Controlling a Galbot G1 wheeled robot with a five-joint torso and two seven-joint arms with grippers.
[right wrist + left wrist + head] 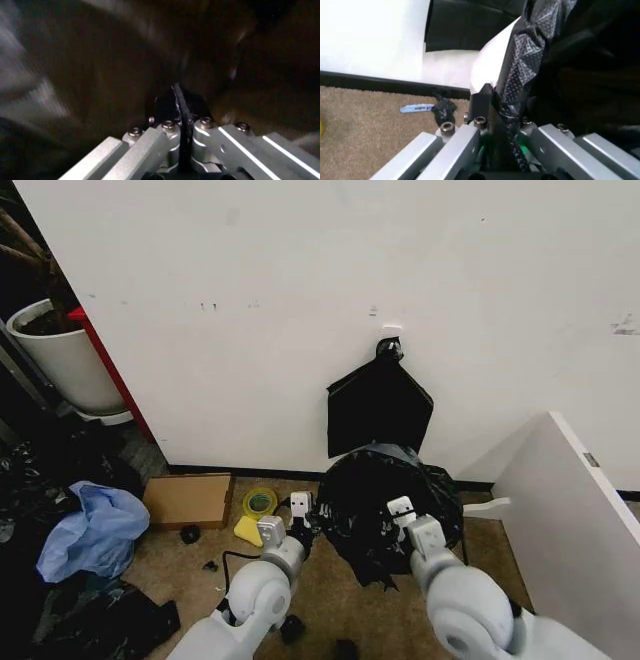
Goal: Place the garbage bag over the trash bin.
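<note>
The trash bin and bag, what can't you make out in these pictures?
- Trash bin: in the head view the garbage bag hides it; whether its rim is covered is unclear.
- Right gripper: blurred bag around it, so where it pinches is unclear.
- Left gripper: bag folds hide its fingertips.

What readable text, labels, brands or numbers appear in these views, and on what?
None can be read.
The garbage bag over the trash bin carries no print.
The cardboard piece shows a blank face.
The tape roll has no legible marking.
Left gripper and right gripper, both pinching the bag, show no legible labels.
</note>
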